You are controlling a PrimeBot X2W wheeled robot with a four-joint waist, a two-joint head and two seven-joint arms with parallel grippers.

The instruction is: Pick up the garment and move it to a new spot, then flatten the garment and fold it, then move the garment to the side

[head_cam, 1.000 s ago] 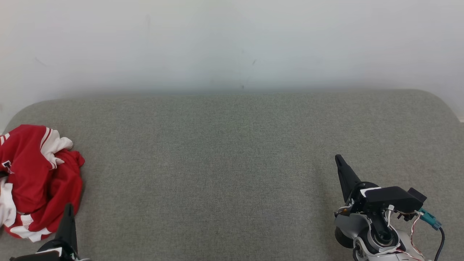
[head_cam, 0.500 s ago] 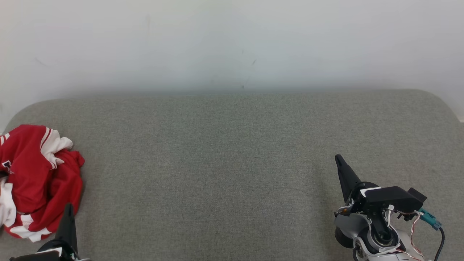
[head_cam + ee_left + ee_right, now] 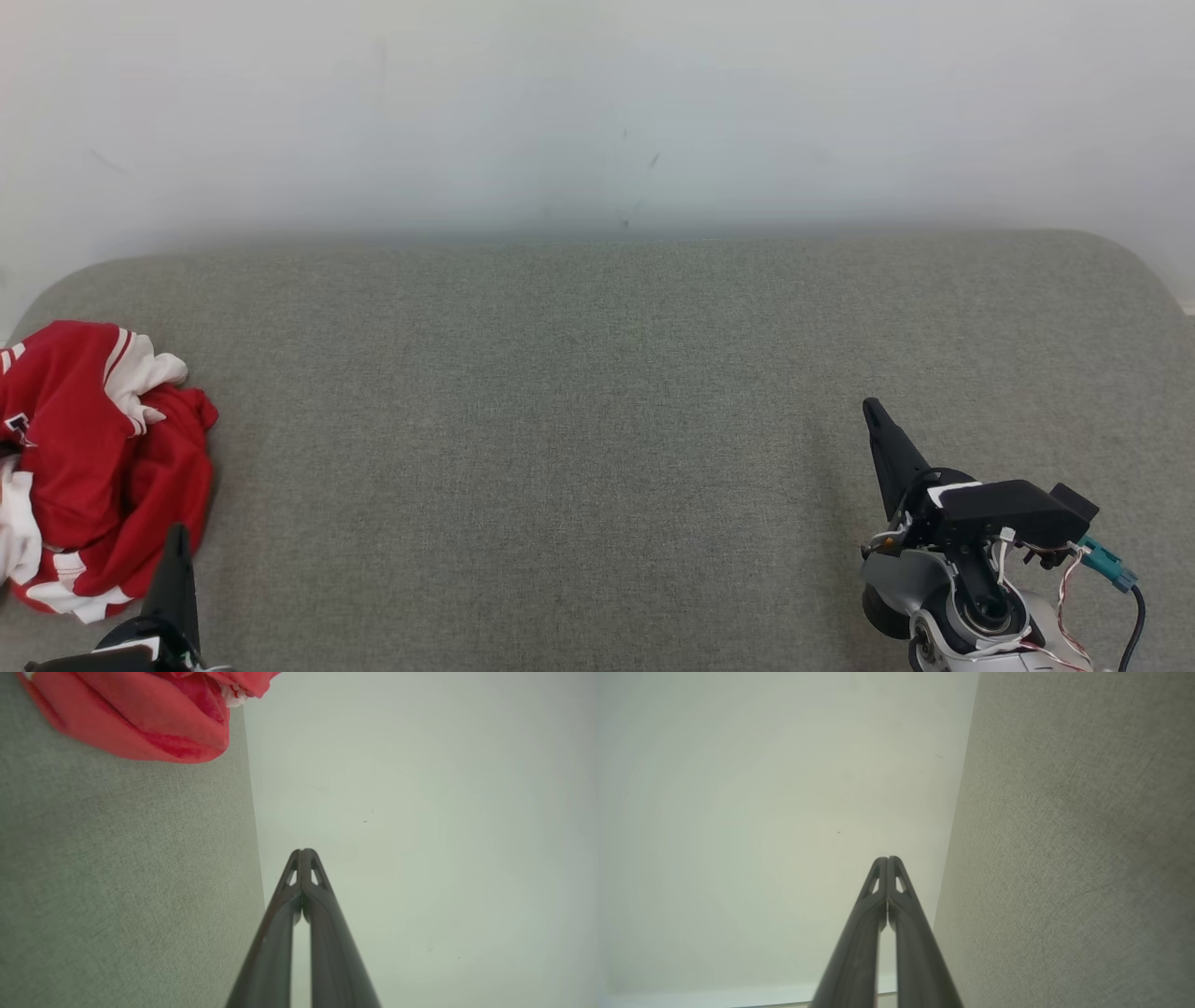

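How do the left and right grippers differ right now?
The left gripper sits beside the crumpled red garment; the right gripper is over bare grey surface. The left gripper points straight up the head view; the right gripper leans left. Both are shut, holding nothing.

Right gripper with two long dark tapered slotted fingers, black wrist block with white patch, pale grey joint, red-and-white wires, teal connector, black cable
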